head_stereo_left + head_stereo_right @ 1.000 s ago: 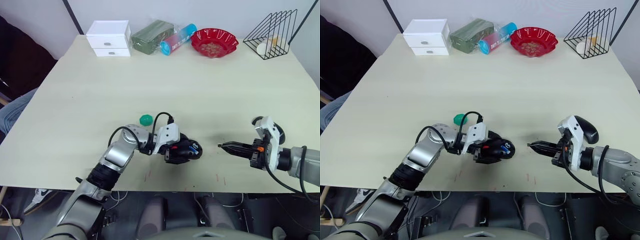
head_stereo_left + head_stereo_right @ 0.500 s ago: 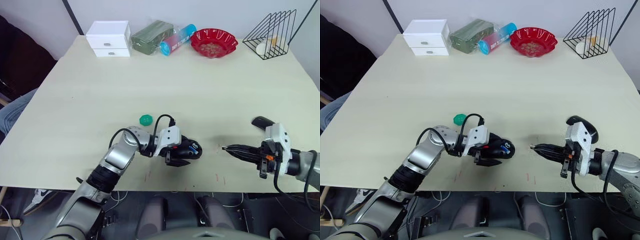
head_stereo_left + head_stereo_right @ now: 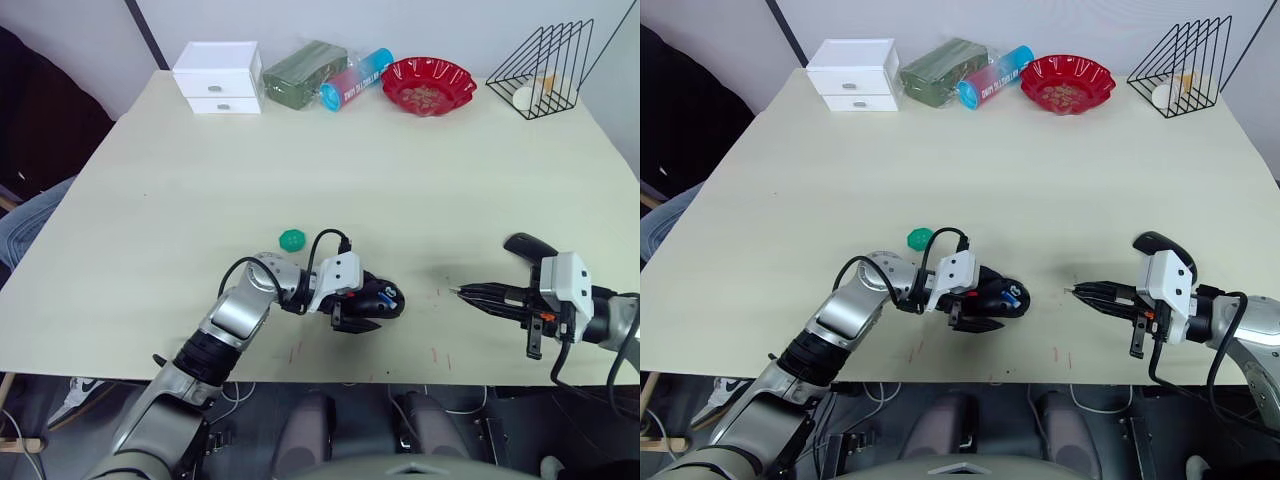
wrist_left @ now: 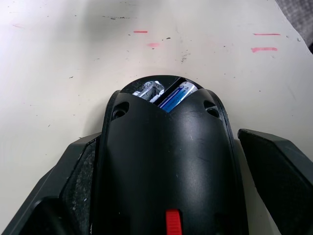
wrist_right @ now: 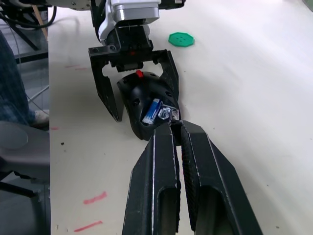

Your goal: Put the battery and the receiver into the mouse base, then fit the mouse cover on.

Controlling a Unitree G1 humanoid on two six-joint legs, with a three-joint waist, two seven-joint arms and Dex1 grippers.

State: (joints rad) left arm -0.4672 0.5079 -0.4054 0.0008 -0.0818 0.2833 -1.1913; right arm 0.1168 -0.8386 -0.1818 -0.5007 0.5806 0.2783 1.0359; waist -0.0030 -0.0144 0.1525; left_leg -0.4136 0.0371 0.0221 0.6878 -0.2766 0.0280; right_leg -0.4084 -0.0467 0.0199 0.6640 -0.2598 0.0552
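Pale table (image 3: 400, 170), red marks near edge; mouse base (image 3: 375, 300) there

1. The base (image 3: 992, 298) sits near the desk's (image 3: 1040, 170) front edge, about midway along it, with the battery (image 3: 1012, 295) showing blue in it.
2. The left gripper (image 3: 978, 305) straddles the base, its fingers spread to either side.
3. The right gripper (image 3: 1076, 291) lies low over the desk near the front right corner, fingers pressed together and pointing at the base, apart from it.
4. The cover (image 3: 1164, 249) rests just behind the right gripper's white housing.
5. A green disc (image 3: 919, 237) lies just behind the left arm.
6. Along the back edge: white drawers (image 3: 852, 73), a green pack (image 3: 943, 69), a tube (image 3: 995, 76), a red bowl (image 3: 1068, 82), a wire rack (image 3: 1187, 65).
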